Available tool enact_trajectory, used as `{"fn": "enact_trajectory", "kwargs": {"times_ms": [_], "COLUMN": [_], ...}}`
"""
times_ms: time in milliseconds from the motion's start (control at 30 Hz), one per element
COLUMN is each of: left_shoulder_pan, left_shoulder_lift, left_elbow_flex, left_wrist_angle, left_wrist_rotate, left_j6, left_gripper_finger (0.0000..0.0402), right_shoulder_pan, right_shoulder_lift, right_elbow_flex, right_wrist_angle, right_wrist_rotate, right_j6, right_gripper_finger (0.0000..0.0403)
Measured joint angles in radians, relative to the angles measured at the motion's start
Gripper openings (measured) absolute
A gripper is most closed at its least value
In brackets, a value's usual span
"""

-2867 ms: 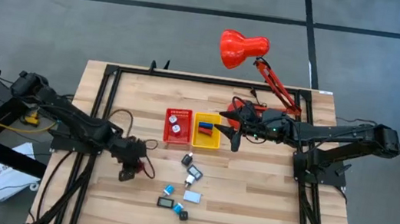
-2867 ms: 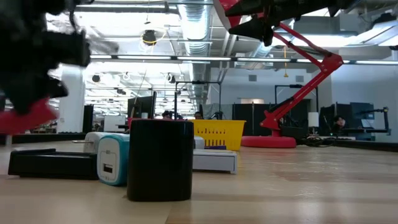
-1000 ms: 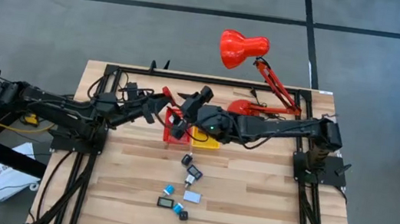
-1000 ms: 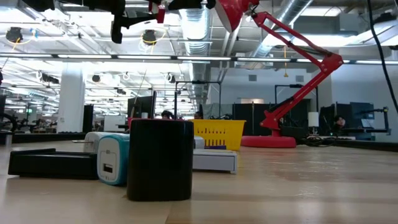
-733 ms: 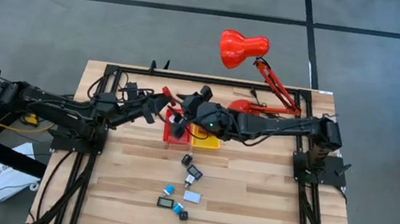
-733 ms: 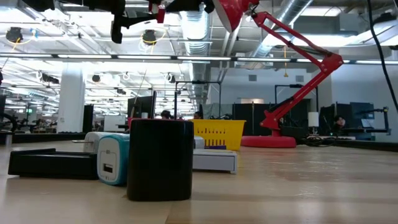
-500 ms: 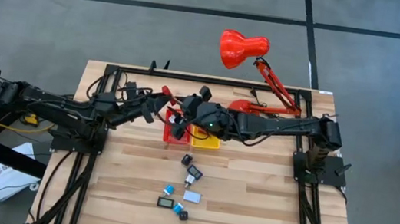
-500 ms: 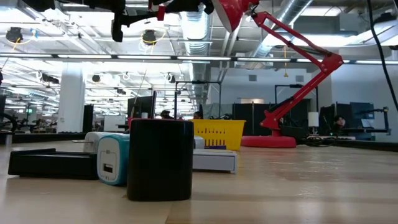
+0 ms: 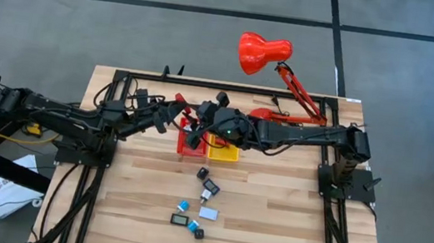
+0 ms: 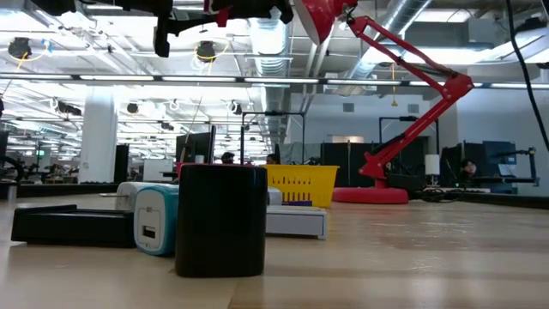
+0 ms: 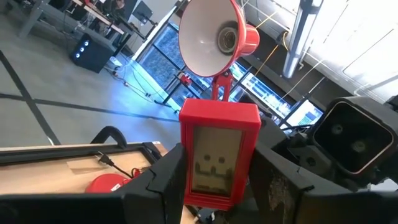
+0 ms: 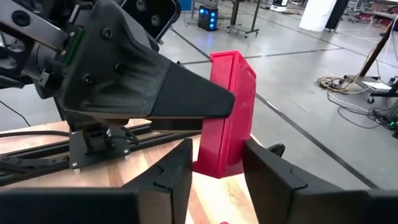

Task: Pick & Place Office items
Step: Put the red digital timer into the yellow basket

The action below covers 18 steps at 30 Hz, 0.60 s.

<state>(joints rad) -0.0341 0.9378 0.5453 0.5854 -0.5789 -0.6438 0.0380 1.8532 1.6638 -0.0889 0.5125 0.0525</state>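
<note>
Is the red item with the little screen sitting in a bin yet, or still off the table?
Off the table: the left gripper holds the red item upright in the air, and the right gripper is closing around it.

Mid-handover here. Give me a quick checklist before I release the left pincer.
1. Left pincer clamped on the red piece: ok.
2. Right pincer lined up around the red piece: ok.
3. Right pincer's hold firm enough to take it: cannot tell.
4. Red piece raised clear of the table: ok.
5. Loose pieces on the table away from both arms: ok.
</note>
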Motion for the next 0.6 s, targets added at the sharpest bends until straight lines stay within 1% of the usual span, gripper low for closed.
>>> {"fn": "enact_trajectory", "kwargs": {"times_ms": [267,467,600], "left_shoulder_pan": [0.003,0.005,0.005], "left_shoulder_lift": [0.0,-0.002,-0.001], "left_elbow_flex": [0.0,0.0,0.0], "left_wrist_angle": [-0.003,-0.004,-0.004], "left_wrist_rotate": [-0.02,-0.009,0.004], "left_j6": [0.007,0.032,0.039], "left_gripper_finger": [0.0152,0.0179,0.0214], "right_shoulder_pan": [-0.002,0.0,0.0], "right_shoulder_lift": [-0.001,-0.002,-0.002], "right_elbow_flex": [0.0,0.0,0.0], "right_wrist_angle": [0.003,0.004,-0.005], "right_wrist_rotate": [0.025,0.025,0.019], "right_j6": [-0.002,0.001,0.001], "right_gripper_finger": [0.0067,0.0057,0.0056]}}
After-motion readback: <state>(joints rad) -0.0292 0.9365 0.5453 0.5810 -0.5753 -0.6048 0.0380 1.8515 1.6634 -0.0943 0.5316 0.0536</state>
